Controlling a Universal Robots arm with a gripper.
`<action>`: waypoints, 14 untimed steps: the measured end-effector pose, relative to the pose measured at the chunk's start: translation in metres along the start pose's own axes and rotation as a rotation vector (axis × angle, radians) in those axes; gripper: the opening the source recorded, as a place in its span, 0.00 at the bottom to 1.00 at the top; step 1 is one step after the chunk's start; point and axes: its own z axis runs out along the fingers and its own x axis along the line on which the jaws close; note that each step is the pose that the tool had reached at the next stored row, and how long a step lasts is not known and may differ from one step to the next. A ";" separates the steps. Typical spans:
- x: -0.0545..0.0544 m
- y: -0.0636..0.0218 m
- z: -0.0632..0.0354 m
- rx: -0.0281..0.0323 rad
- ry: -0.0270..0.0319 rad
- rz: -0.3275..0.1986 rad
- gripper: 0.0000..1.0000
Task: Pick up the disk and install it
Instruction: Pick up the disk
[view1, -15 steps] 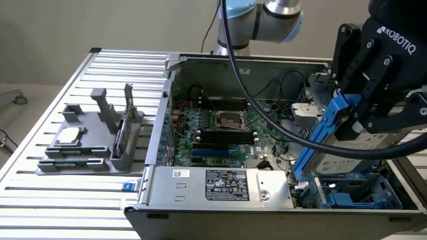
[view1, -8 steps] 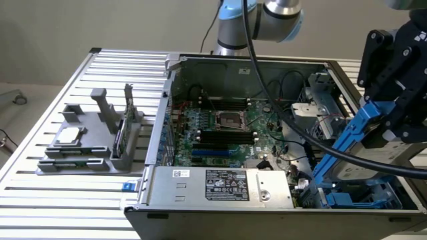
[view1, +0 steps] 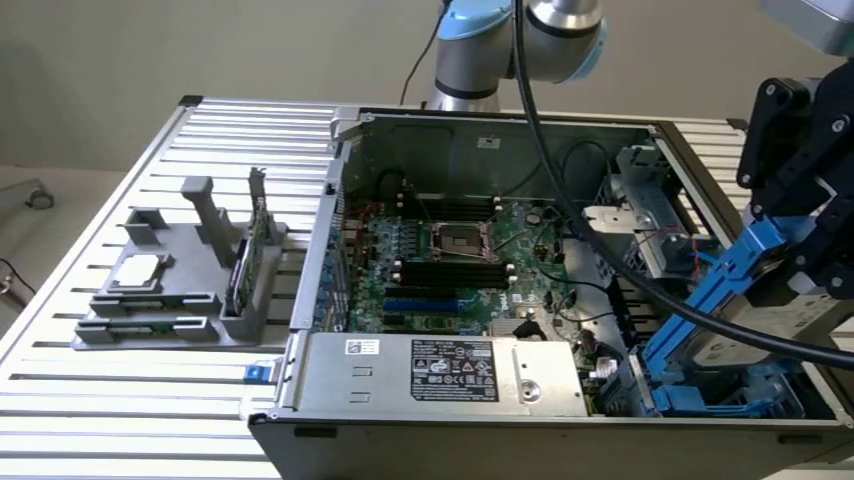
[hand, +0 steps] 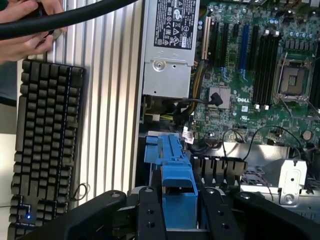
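The gripper (view1: 790, 258) is at the right edge of the exterior view, above the lower right corner of the open computer case (view1: 334, 190). Its fingers (hand: 150, 212) are clenched on the disk (view1: 785, 325). In the wrist view, the two black fingers flank the blue carrier (hand: 177, 200) and touch both of its sides.

Disk position: the disk hangs tilted in the lower right of the exterior view. Its blue carrier (view1: 714, 300) slants down toward the drive bay (view1: 687, 395), which holds further blue parts. Whether the carrier touches the bay cannot be determined.

Case interior:
- The motherboard (view1: 454, 270) lies flat in the centre of the exterior view, with the processor socket (view1: 463, 240) in its middle.
- The power supply (view1: 441, 368) occupies the lower centre, along the near wall of the case.
- A black cable (view1: 587, 240) runs from the arm (view1: 514, 40) at the top centre, across the case, to the gripper.

Outside the case: a grey holder (view1: 160, 320) stands on the slatted table (view1: 80, 410) at the exterior view's left. The holder carries a square processor chip (view1: 140, 270) and a green circuit card (view1: 240, 270) standing on edge.

The wrist view also shows a keyboard (hand: 45, 145) beside the slatted table and a person's hands holding something small and dark behind the black cable (hand: 65, 17).
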 end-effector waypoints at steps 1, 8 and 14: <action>0.000 -0.0019 0.0014 0.0000 -0.0001 0.000 0.33; 0.001 -0.0091 0.0098 0.0003 -0.0049 0.000 0.33; 0.001 -0.0092 0.0109 -0.0053 -0.0204 0.000 0.33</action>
